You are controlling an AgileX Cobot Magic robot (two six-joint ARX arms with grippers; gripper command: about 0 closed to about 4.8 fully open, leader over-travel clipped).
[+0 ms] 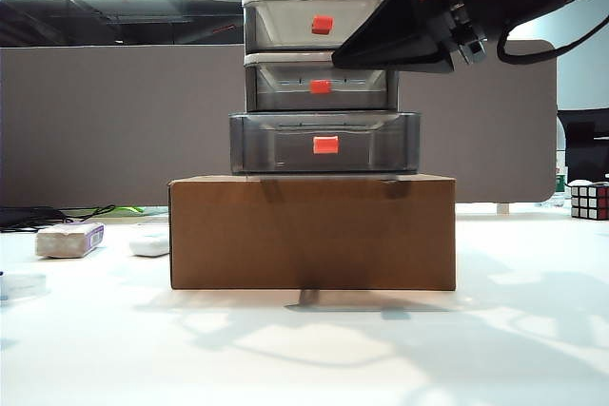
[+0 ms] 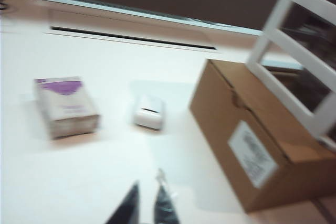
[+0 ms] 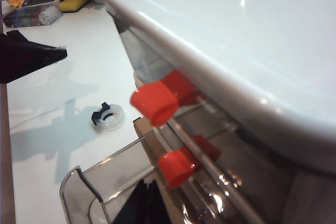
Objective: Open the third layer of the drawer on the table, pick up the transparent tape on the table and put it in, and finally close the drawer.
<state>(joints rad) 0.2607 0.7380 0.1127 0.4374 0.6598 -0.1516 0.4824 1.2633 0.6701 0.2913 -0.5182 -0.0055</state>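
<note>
Transparent tape [image 3: 107,117] judged light, rigid, slick; best pinched across ring wall. Left gripper [image 2: 148,198] hung over table [image 2: 79,182], nearly closed, empty. Right gripper [image 1: 344,59], at 2 o'clock of drawer [image 1: 285,92], looked closed, empty.

Exterior low, frontal on drawer [image 1: 324,83]; right wrist close above it.

The drawer [image 1: 324,78] has a glossy white plastic frame; its top [image 3: 252,30] reflects small highlights. The third layer [image 1: 324,143] is smoky-grey translucent plastic, smooth and shiny, with a red opaque plastic handle [image 1: 325,145]. The cardboard box [image 1: 312,232] below is brown, matt, with a white paper label [image 2: 252,153]. The surface [image 1: 304,349] is white and smooth. The transparent tape [image 3: 108,116] looks whitish, clear plastic. The left end effector [image 2: 148,204] has dark matt fingers.
</note>
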